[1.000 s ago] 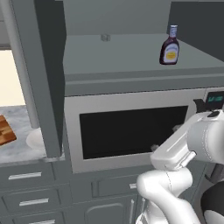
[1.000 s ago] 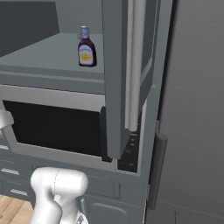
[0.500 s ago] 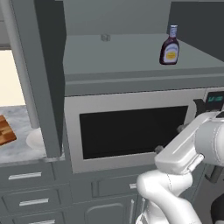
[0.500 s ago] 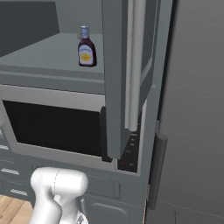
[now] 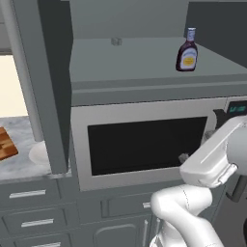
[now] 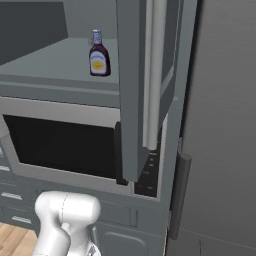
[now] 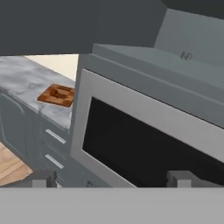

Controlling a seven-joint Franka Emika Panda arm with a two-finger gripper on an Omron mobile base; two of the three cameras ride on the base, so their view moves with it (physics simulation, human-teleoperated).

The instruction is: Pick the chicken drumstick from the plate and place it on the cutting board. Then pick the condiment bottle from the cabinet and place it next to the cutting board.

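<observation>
- Now, your gripper [image 7: 111, 178] has its two tips wide apart, and nothing sits between them.
- In the hand view it faces the dark door of the microwave [image 7: 144, 144].
- The condiment bottle [image 5: 187, 50] stands upright on the grey shelf [image 5: 144, 62] of the cabinet [image 5: 46, 72], above the microwave. You can see it in the right base view too, close to the open cabinet door [image 6: 137, 90].
- So the bottle is up high, well above where your gripper points.
- The cutting board [image 7: 56, 95] lies flat on the worktop [image 7: 26, 85], far off to the left of the microwave in the hand view.
- A small dark brown thing lies on the board, but it is too small to tell what it is.
- The plate [image 5: 39, 154] peeks out on the worktop just beside the cabinet's side wall, near the board.
</observation>
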